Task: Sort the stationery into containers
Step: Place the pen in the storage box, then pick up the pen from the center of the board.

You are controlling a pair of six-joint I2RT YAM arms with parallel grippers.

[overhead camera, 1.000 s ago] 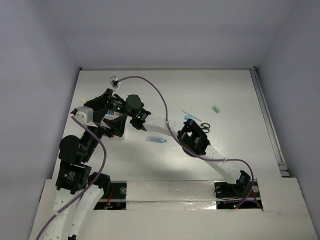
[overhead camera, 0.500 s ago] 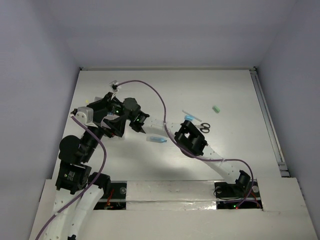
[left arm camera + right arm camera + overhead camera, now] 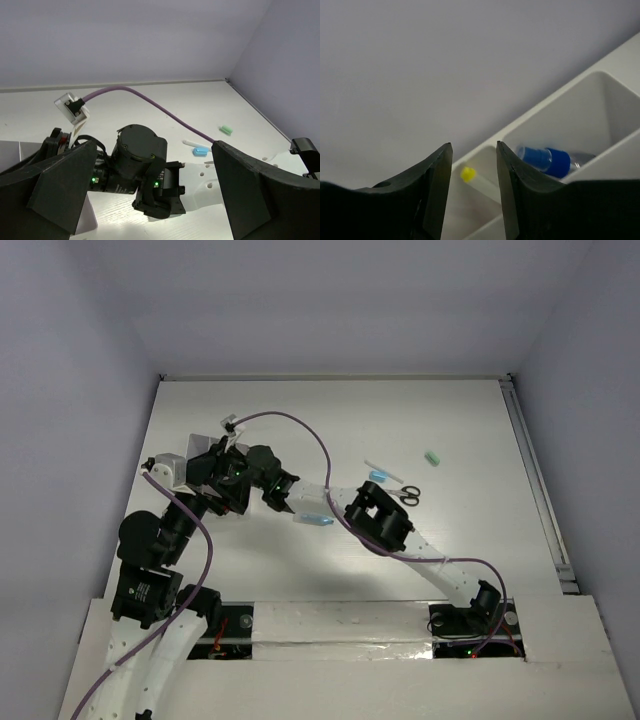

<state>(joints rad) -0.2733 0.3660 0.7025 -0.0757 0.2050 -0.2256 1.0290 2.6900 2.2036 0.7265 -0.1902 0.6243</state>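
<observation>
blue capsule (image 3: 547, 159) in box (image 3: 615, 105) — right wrist only

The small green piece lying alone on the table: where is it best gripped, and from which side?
Grip the green piece at its middle, across its narrow width, coming straight down from above. It lies flat and slanted on the table, with bare surface along both long sides, so probably nothing blocks a pinch there.

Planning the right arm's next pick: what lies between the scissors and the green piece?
Nothing: in the top view, the table between the scissors and the green piece is bare.
</observation>
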